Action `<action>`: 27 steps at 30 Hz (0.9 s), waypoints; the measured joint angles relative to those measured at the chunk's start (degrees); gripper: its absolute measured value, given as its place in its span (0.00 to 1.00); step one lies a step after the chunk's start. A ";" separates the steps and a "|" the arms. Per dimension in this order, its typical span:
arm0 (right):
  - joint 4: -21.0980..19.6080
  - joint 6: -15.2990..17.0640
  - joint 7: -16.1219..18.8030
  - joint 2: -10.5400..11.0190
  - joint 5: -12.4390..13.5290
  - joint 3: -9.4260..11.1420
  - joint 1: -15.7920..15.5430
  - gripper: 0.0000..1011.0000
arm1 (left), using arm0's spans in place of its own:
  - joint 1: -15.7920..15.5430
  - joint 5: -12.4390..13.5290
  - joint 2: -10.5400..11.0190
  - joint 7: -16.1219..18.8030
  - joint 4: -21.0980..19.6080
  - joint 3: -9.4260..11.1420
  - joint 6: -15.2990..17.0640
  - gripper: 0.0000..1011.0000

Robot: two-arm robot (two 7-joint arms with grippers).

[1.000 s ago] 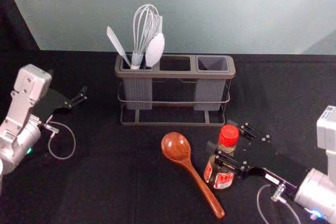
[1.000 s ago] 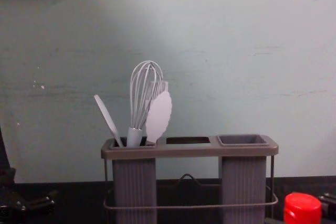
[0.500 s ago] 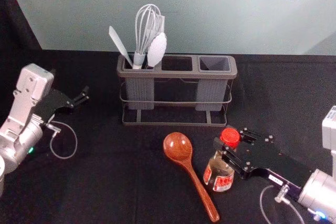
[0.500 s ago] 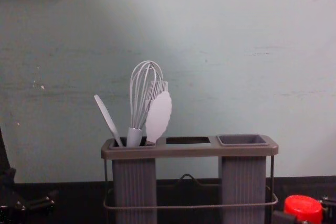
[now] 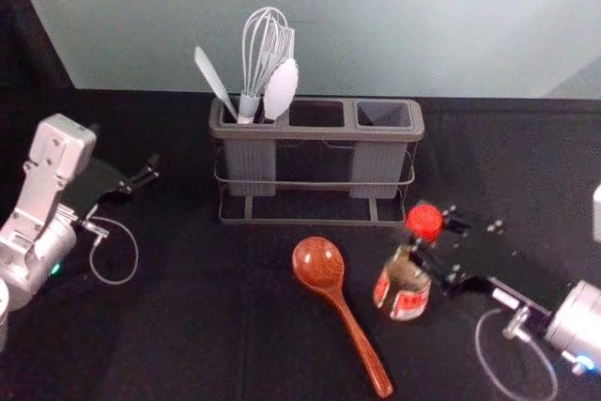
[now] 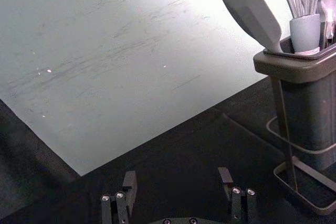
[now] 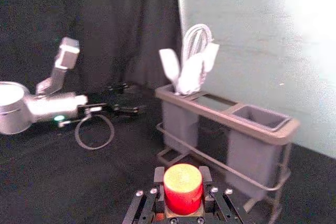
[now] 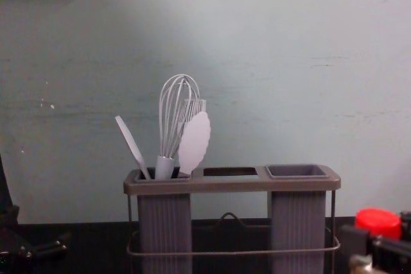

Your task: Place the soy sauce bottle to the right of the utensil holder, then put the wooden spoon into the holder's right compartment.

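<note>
The right gripper (image 5: 434, 234) is shut on the soy sauce bottle (image 5: 409, 303), just below its red cap, in front of the utensil holder's right end. In the right wrist view, the right gripper (image 7: 182, 187) has the red cap (image 7: 182, 184) between its fingers. The chest view has the cap (image 8: 377, 222) right of the utensil holder (image 8: 231, 186). The wooden spoon (image 5: 317, 265) lies left of the bottle, bowl towards the utensil holder (image 5: 319, 136). Idle at the left is the left gripper (image 5: 144, 176); the left wrist view shows the left gripper (image 6: 178, 184) open.
A whisk (image 5: 258, 53) and other pale utensils stand in the holder's left compartment; its right compartment (image 5: 383, 115) holds nothing visible. Behind the black-covered table (image 5: 188, 326) rises a pale wall (image 5: 423, 16).
Between the right gripper's fingers, the bottle has risen and moved right. Earlier the spoon's handle end shifted slightly left. The left arm stays nearly still.
</note>
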 joint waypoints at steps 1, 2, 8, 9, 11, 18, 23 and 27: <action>-0.06 0.03 -0.27 0.01 -0.02 0.30 0.02 0.38 | 0.00 0.00 0.00 0.00 0.00 0.00 0.00 1.00; -0.11 0.05 -0.52 0.05 -0.05 0.69 0.04 0.38 | 0.00 0.00 0.00 0.00 0.00 0.00 0.00 1.00; 0.88 0.40 -2.45 0.36 -0.12 4.40 1.08 0.38 | 0.00 0.00 0.00 0.00 0.00 0.00 0.00 1.00; 1.26 0.50 -2.56 0.30 -0.09 4.76 1.41 0.38 | 0.00 0.00 0.00 0.00 0.00 0.00 0.00 1.00; 2.51 0.83 -2.82 0.00 -0.01 5.57 2.62 0.38 | 0.00 0.00 0.00 0.00 0.00 0.00 0.00 1.00; 7.76 2.40 -2.89 -1.88 -0.50 4.90 8.38 0.38 | 0.00 0.00 0.00 0.00 0.00 0.00 0.00 1.00; 10.95 3.48 -3.39 -3.63 -1.25 3.60 11.50 0.38 | 0.00 0.00 0.00 0.00 0.00 0.00 0.00 1.00; 13.54 3.62 -3.48 -5.05 -1.74 2.59 13.68 0.38 | 0.00 0.00 0.00 0.00 0.00 0.00 0.00 1.00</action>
